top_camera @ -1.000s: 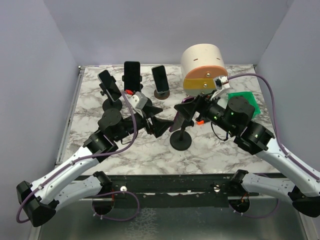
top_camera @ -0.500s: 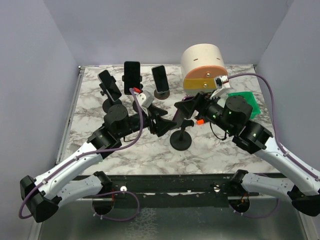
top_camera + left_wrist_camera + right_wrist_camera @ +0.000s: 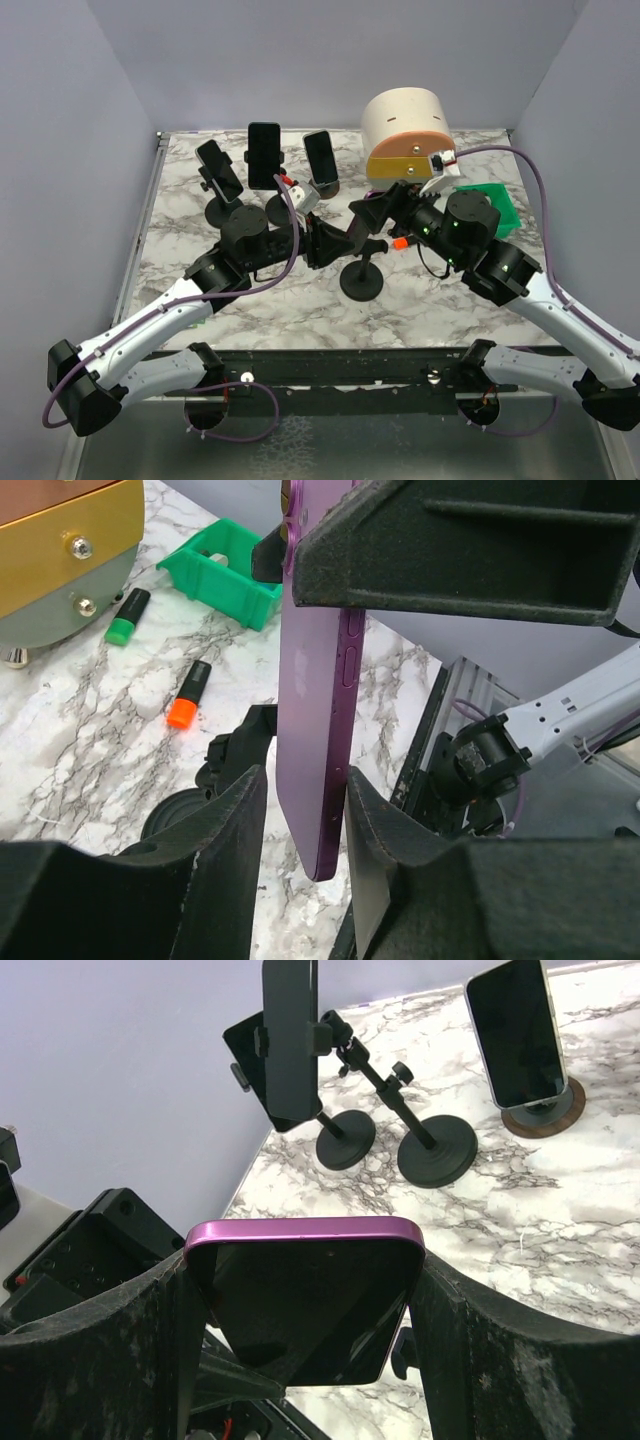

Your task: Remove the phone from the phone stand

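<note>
Top external: marble table (image 3: 455, 300), lilac walls (image 3: 300, 60); right claw (image 3: 370, 213) grips phone (image 3: 305, 1295), left claw (image 3: 330, 243) unclear.

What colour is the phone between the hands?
The phone is purple, clearest in left wrist view.

No text, label, brand, number or sign can be read in any view: the purple phone (image 3: 315, 730) shows only a plain edge with buttons, the standing phones (image 3: 520, 1035) at 11 to 1 o'clock in the right wrist view have dark screens, and any print on the markers (image 3: 187, 693) is too small to tell
</note>
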You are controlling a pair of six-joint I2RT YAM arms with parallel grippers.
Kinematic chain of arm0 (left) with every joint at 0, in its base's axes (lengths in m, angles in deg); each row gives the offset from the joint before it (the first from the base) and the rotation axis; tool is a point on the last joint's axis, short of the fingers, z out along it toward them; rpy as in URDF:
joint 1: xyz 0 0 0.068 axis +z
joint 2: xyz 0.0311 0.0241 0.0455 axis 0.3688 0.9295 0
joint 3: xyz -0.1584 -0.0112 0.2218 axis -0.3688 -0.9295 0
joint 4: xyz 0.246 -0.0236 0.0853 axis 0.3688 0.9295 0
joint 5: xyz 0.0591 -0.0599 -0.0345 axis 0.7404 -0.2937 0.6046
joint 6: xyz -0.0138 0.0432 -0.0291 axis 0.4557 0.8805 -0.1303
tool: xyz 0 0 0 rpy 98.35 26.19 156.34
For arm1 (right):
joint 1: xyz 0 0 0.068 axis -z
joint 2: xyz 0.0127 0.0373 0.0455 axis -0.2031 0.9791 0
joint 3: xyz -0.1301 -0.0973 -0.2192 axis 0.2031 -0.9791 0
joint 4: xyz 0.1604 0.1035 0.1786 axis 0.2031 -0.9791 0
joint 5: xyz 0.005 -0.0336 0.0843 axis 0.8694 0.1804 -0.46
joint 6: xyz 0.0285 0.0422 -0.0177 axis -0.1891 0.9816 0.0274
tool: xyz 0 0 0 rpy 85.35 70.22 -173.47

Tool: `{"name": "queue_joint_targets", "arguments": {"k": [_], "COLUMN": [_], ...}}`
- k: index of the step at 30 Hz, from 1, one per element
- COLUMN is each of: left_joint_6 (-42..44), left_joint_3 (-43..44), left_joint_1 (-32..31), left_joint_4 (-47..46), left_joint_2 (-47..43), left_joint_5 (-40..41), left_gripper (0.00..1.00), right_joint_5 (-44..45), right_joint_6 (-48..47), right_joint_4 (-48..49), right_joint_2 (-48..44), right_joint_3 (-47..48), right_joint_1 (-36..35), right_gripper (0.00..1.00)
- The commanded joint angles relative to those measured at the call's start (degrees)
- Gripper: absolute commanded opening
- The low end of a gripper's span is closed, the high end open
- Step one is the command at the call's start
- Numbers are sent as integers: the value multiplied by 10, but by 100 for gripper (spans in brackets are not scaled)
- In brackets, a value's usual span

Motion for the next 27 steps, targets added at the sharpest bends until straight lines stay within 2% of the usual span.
{"name": "queue_joint_targets", "arguments": {"k": [1,6,16,20,23,25,27], "left_joint_6": [0,1,28,39,44,46,46], "left_joint_3": [14,11,18,19,18,17,15], "left_joint_1": [-5,-8,-24,-27,-30,-31,-32], "left_joint_4": [-3,-9,11,20,24,25,25], "left_joint_2": [1,7,20,22,22,21,18], "left_joint_5": [-3,9,68,86,92,97,105], "left_gripper": [37,35,22,13,0,0,0], "right_joint_5": [15,20,29,28,21,8,-9], "right_joint_6": [17,31,49,51,50,40,30], "right_joint_4": [25,9,-19,-29,-32,-30,-26], "right_joint_2": [0,13,30,33,34,35,35], "right_joint_3": [9,19,39,45,47,47,47], "right_joint_1": [0,0,0,0,0,0,0], "right_gripper": [0,0,0,0,1,11,34]}}
